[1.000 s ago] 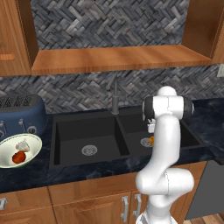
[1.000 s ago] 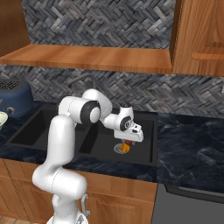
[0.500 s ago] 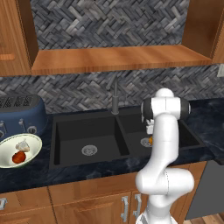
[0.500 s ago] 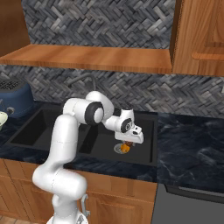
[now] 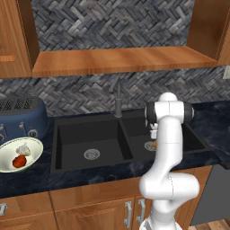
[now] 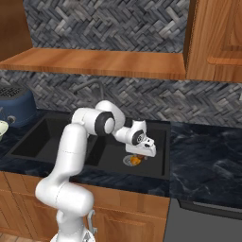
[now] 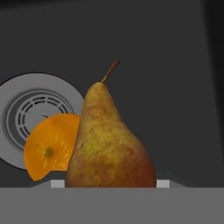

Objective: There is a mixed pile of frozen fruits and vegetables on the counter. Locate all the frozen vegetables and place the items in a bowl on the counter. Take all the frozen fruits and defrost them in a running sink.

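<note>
In the hand view a yellow-brown pear (image 7: 111, 144), one of the frozen fruits, stands upright between the fingers of my gripper (image 7: 109, 183), which is shut on it. Behind it an orange (image 7: 50, 151) lies on the round metal drain (image 7: 26, 116). From the base views my gripper (image 6: 138, 155) hangs low in the right basin of the black sink (image 5: 90, 134), just over the orange (image 6: 136, 161). At the far left the bowl (image 5: 8, 168) on the counter (image 5: 27, 179) holds the red tomato (image 5: 19, 161) and the pale garlic bulb (image 5: 23, 150), the frozen vegetables.
A blue toaster (image 5: 18, 117) stands behind the bowl. The dark faucet (image 5: 118, 99) rises behind the divider between the two basins. A wooden shelf (image 5: 117, 60) runs above the backsplash. Dark counter (image 6: 208, 160) stretches right of the sink.
The arm's upper link has shifted slightly to the right. The hand stays low over the right basin's drain, with the fingers closed a touch further.
</note>
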You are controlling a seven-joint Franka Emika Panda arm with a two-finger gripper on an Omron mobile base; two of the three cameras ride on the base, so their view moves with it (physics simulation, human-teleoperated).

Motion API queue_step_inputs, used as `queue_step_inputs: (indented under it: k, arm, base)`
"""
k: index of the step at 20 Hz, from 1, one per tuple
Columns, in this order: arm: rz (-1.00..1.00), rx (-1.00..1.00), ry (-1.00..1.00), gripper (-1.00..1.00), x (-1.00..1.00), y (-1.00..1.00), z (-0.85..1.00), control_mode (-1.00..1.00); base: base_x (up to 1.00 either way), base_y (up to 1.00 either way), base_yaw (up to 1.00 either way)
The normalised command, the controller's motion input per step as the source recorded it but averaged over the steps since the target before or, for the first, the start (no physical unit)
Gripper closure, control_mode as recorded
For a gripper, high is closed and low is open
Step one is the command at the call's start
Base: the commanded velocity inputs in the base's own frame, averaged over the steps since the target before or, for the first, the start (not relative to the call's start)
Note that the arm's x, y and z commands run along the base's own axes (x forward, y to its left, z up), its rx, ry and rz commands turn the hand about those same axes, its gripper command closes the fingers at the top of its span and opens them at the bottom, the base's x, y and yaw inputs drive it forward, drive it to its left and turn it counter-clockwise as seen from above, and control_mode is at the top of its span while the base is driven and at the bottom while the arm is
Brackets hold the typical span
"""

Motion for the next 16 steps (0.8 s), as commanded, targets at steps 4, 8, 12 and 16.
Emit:
queue_step_inputs:
  k: [4, 8, 12, 16]
  arm:
    - [-0.01, 0.04, 0.01, 1.0, 0.0, -0.03, -0.14, -1.0]
    - [0.0, 0.01, 0.01, -1.0, 0.0, 0.0, -0.1, -1.0]
    - [0.0, 0.0, 0.01, -1.0, 0.0, 0.0, -0.03, -1.0]
    - [0.0, 0.0, -0.01, -1.0, -0.01, 0.04, 0.1, -1.0]
  base:
    - [0.0, 0.0, 0.0]
    - [0.0, 0.0, 0.0]
    - [0.0, 0.0, 0.0]
    - [0.0, 0.0, 0.0]
